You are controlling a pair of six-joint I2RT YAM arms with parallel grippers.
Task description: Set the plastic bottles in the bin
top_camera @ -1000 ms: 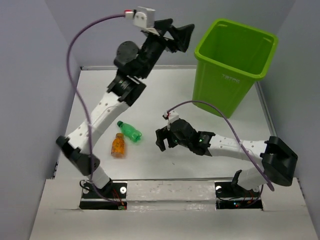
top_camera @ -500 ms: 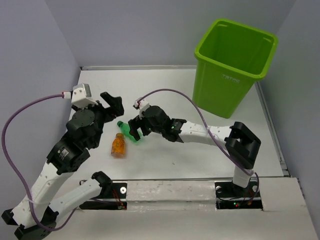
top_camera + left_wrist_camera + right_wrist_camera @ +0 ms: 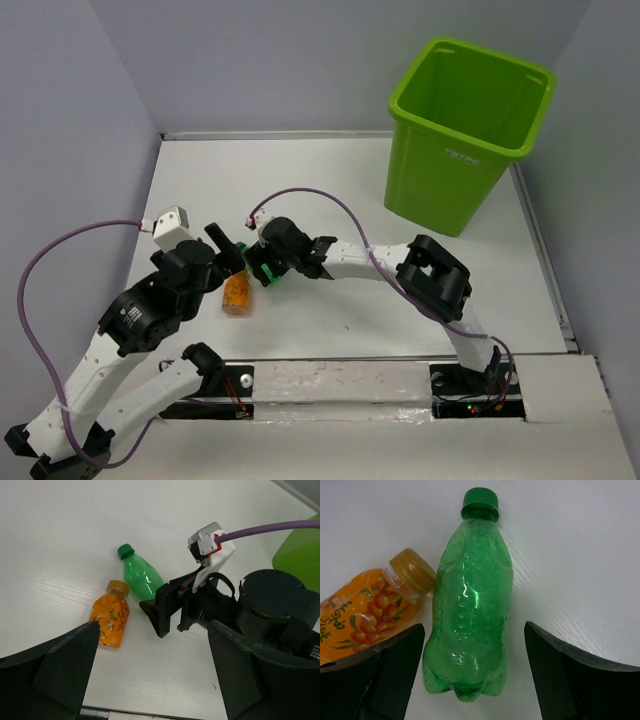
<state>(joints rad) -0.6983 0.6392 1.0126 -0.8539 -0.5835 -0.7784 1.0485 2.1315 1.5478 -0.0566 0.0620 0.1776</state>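
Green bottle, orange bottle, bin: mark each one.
green bottle [image 3: 470, 610], right wrist view, middle of the body.
orange bottle [image 3: 110, 622], left wrist view, on the label.
bin [image 3: 432, 190], top external view, near outer wall.

The top external camera looks down from above and behind the arm bases, taking in the whole white table [image 3: 330, 180] and tall lime-green plastic bin [image 3: 465, 120]. The left wrist camera looks down slantwise from higher up; the right wrist camera also looks down slantwise, close. All three share the small green plastic bottle [image 3: 470, 605] and orange plastic bottle [image 3: 350, 617].
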